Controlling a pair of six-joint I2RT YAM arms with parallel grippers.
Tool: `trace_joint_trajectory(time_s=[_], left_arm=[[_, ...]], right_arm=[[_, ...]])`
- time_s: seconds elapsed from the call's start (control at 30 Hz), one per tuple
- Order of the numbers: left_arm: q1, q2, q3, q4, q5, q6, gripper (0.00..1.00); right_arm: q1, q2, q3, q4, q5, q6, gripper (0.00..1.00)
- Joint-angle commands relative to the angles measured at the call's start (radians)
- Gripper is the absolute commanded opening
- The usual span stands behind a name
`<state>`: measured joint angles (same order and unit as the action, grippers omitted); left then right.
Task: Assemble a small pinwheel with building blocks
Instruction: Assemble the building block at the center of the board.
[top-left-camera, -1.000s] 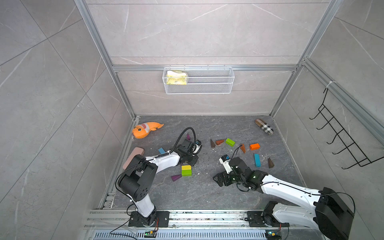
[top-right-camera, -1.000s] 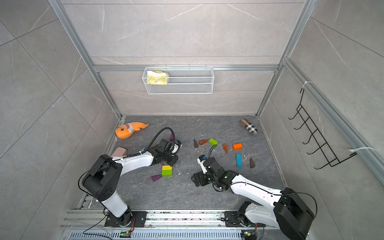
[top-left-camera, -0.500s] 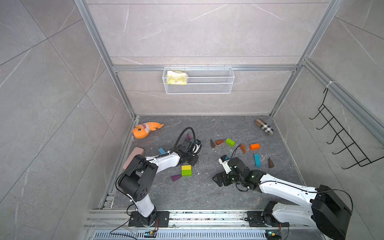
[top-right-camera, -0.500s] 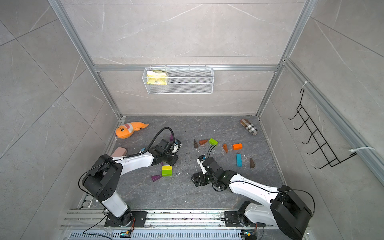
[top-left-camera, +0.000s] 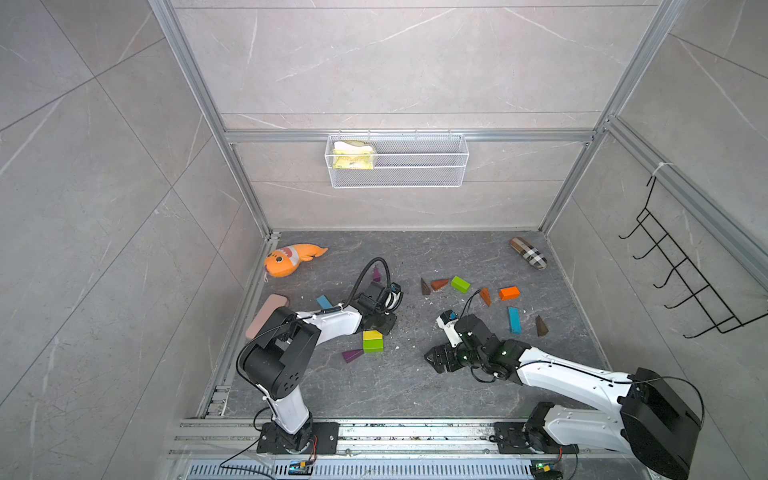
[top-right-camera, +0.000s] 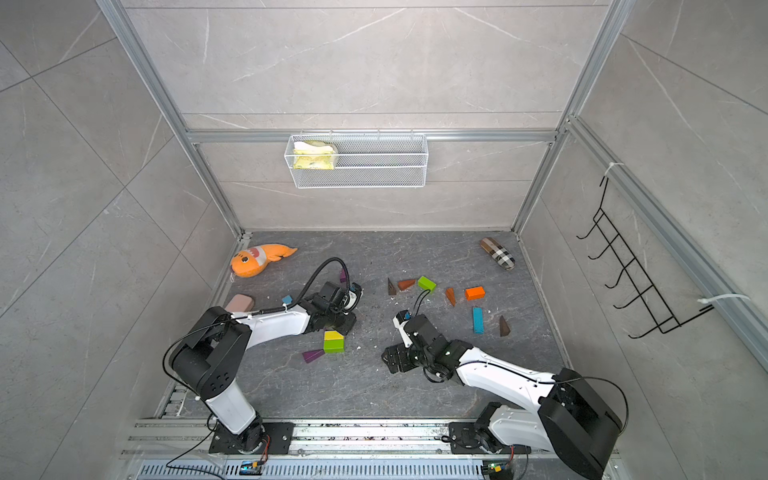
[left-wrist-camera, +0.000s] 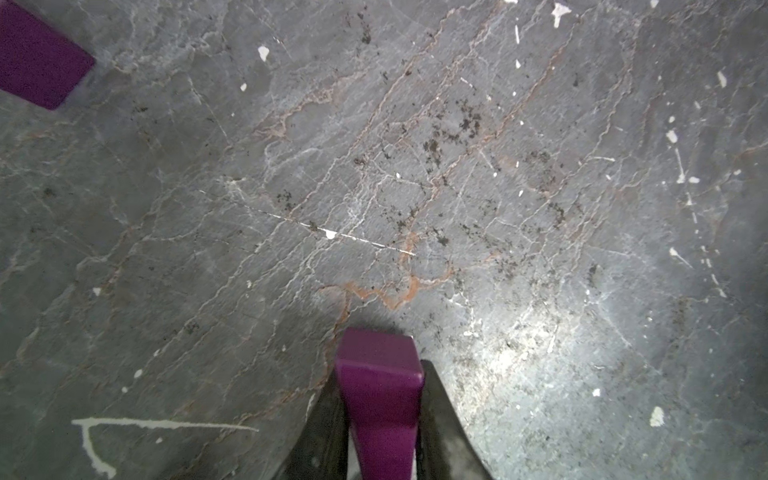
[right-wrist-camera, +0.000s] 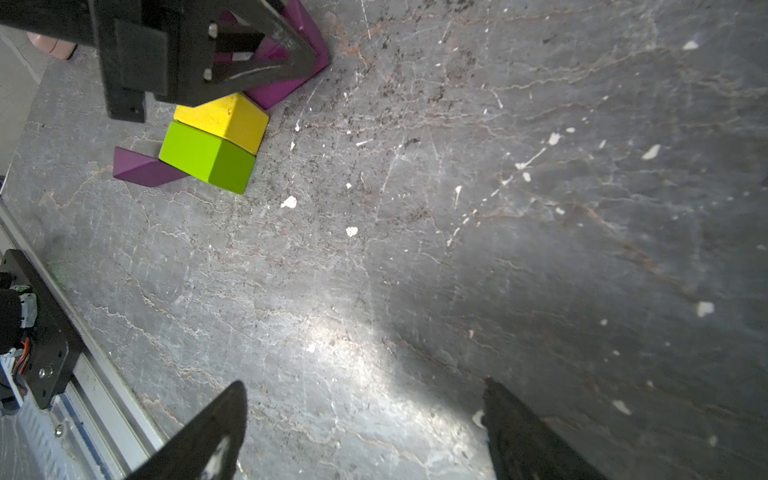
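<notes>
In both top views we look down from high up at the whole table (top-left-camera: 395, 386) (top-right-camera: 353, 386). Our wrist views sit close over it, and the right one shares the yellow block (right-wrist-camera: 224, 120) (top-left-camera: 371, 335) with them.

- My left arm (top-left-camera: 336, 322): white shells, black joint housings, a thick black cable (top-left-camera: 376, 259) looping at the wrist.
- My right arm (top-left-camera: 561, 372): same white shells, bulky black joints.
- My right gripper (right-wrist-camera: 365, 382): two black tapering fingers.
</notes>
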<state>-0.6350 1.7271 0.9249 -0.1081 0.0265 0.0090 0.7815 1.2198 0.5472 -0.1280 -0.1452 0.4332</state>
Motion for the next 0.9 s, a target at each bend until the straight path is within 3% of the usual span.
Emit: trace_joint_trajectory(time_s=[0.0, 0.27, 0.63, 0.87], left_arm=[[-0.006, 0.009, 0.011, 0.016, -0.014, -0.020, 0.14], [-0.011, 0.012, 0.017, 0.003, -0.030, -0.028, 0.17], [-0.011, 0.001, 0.038, -0.005, -0.036, -0.013, 0.45], [-0.011, -0.036, 0.076, -0.040, -0.018, -0.002, 0.53]], right_arm=[[0.009, 0.015, 0.008, 0.015, 0.008, 0.015, 0.89], [0.009, 0.021, 0.010, 0.019, 0.004, 0.013, 0.89], [0.009, 0.032, 0.015, 0.028, -0.002, 0.010, 0.89], [0.009, 0.047, 0.022, 0.040, -0.001, 0.009, 0.89]])
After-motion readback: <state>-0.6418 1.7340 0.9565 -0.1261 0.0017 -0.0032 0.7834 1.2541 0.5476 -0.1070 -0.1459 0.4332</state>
